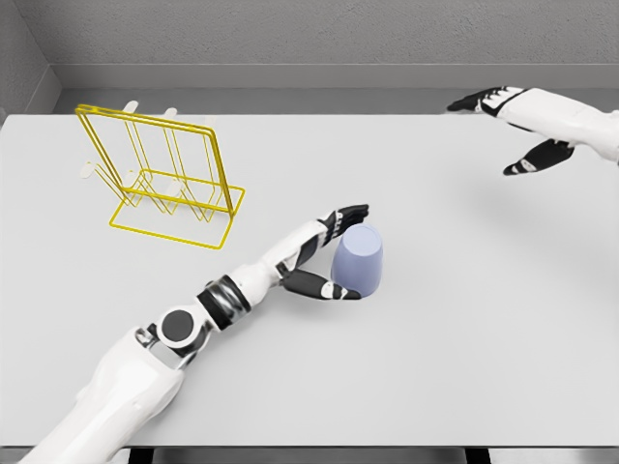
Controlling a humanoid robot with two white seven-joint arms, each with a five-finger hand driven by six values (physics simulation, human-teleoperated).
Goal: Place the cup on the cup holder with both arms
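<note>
White plastic covers the robot's left arm, which enters at the seven o'clock corner and reaches up toward the middle of a pale grey table (464,377). At its end, the left hand (324,256) has dark fingers spread apart, the thumb low and the other fingers high, cupping the side of the cup (358,259) without closing on it. The thumb tip appears to touch the cup's base; whether the upper fingers make contact cannot be told. The cup is lavender-blue and stands upside down, wide mouth on the table, just past the centre toward four o'clock.

Farther back, at ten o'clock, stands the cup holder (164,174), a yellow wire rack with upright pegs on a rectangular base. It holds nothing and sits well apart from the cup.

Farthest away, at two o'clock, the right hand (522,126) hovers above the table's far right corner, fingers and thumb spread wide, holding nothing, well apart from both cup and rack.

Judging by this, the task is at an early stage: the cup is not yet gripped or lifted, and the carry to the rack and the hanging remain.
</note>
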